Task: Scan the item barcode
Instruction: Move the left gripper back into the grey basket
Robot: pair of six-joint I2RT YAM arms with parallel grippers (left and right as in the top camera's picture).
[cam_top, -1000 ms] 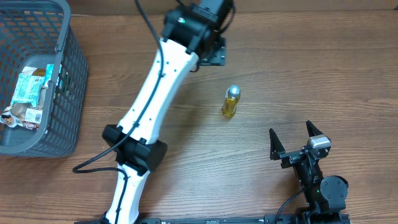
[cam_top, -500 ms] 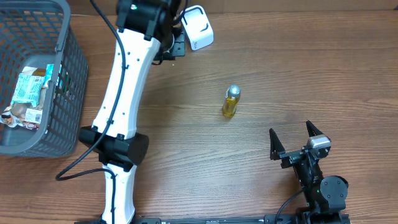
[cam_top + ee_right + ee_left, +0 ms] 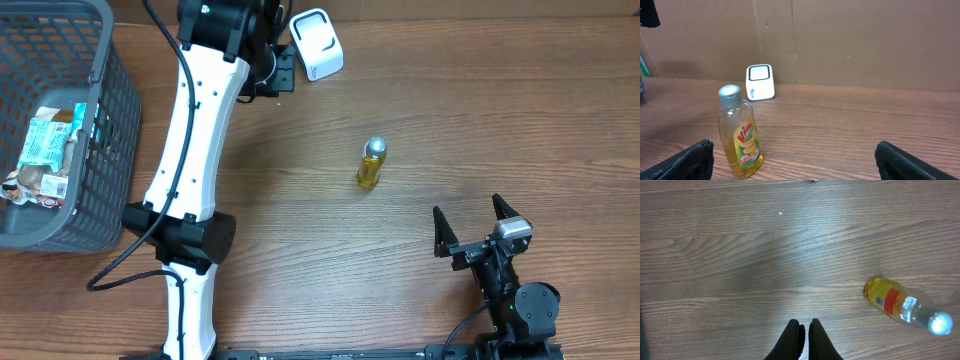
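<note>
Yellow-filled bottle [image 3: 739,135], grey cap, stands upright on wood table [image 3: 850,125]; white scanner [image 3: 760,82] behind it by cardboard wall [image 3: 865,40]; right gripper [image 3: 794,148] fingers spread wide apart.

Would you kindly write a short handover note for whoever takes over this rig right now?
Left gripper: fingers shut, empty, above the table near the white scanner at the far edge.
Right gripper: fingers open, empty, at the near right side.
Yellow bottle: upright mid-table, touched by neither arm.
Done: nothing that shows; the bottle is not yet grasped.
Left: pick up the bottle and present its barcode to the scanner.
</note>
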